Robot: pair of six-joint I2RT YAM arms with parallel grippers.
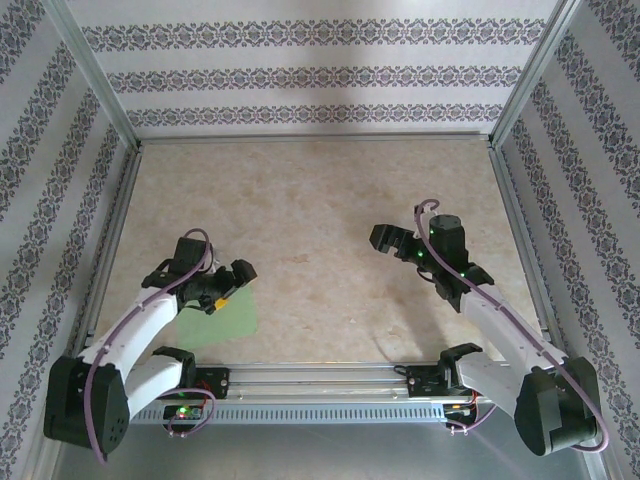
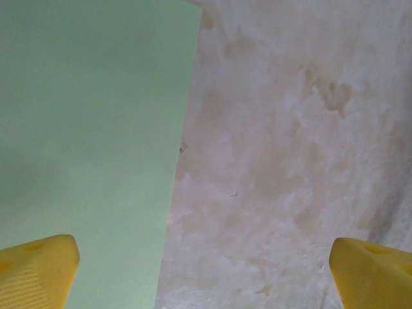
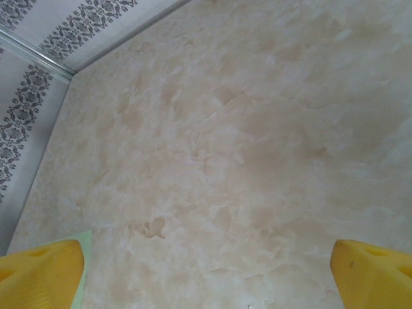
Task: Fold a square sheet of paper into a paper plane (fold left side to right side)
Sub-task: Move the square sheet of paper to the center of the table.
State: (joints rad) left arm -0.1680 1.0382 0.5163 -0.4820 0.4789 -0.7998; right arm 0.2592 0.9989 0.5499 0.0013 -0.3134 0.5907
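Sheet: the square sheet of paper (image 1: 218,320) is lying flat on the table's (image 1: 320,200) near-left part, just ahead of the metal rail (image 1: 320,375). Thin, matte, plain light green, straight-edged; one corner is sitting under the left arm's wrist.
Sheet, left wrist view: the paper (image 2: 90,129) is filling the left half of the view. Smooth, no crease showing. Its long straight edge is running diagonally against the bare tabletop (image 2: 290,161).
L gripper: the left gripper (image 1: 235,280) is hanging over the sheet's far-right corner w/ jaws spread wide, nothing btwn them. Blunt yellow plastic fingertips (image 2: 35,270), one over the paper, the other over bare table.
R gripper: the right gripper (image 1: 392,240) is hovering over bare table, well apart from the sheet, on the right side. Jaws are standing wide, gripping nothing. Yellow wedge-shaped fingertips (image 3: 373,273), same plastic look.
Table: beige, marble-like mottling, darker blotches; surface is looking smooth and slightly glossy.
Walls: the wallpaper (image 1: 320,80) is showing white bands alternating w/ dark floral bands, held in grey metal framing.
Arms: white shells, black joints, purple cables looping along each.
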